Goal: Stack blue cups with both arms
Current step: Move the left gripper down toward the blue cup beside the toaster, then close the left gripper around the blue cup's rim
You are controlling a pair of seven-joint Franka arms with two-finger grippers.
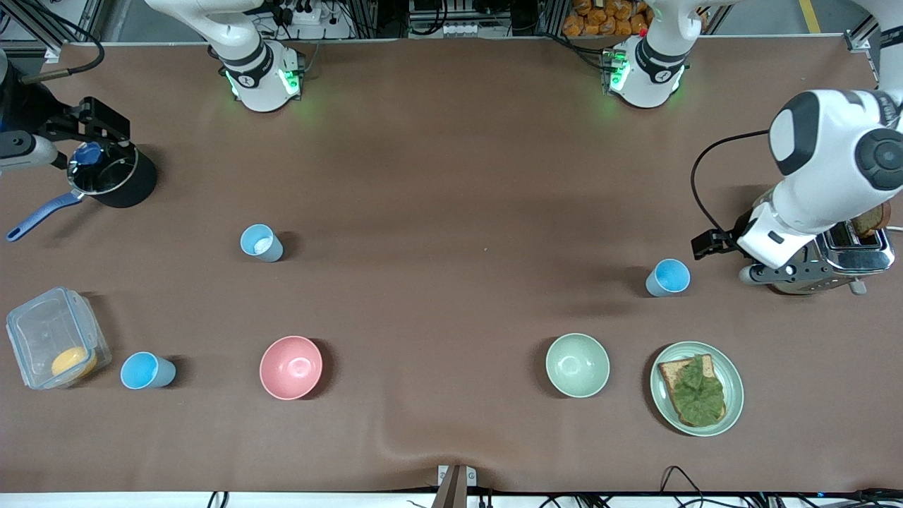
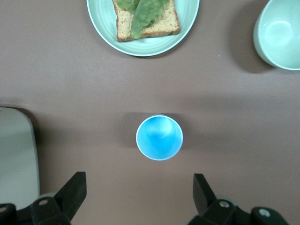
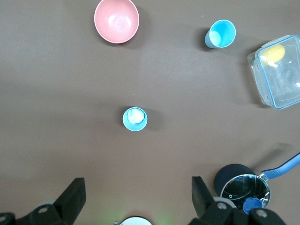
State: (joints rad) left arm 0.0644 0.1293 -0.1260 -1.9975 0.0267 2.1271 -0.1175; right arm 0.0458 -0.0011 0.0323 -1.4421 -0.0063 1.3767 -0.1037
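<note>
Three blue cups stand apart on the table: one (image 1: 667, 276) just beside the toaster (image 1: 839, 257), one (image 1: 261, 243) nearer the pot (image 1: 113, 176), one (image 1: 147, 370) by the plastic box (image 1: 53, 339). The left gripper (image 2: 136, 197) hangs over the cup near the toaster with its fingers spread wide. The right gripper (image 3: 136, 199) is up high, fingers spread wide too.

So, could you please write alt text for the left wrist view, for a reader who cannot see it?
An upright blue cup stands alone on the brown table, framed between the open fingers of the left gripper, which is not touching it. Near the picture's border are a pale green plate with toast under a lettuce leaf, and a pale green bowl.
</note>
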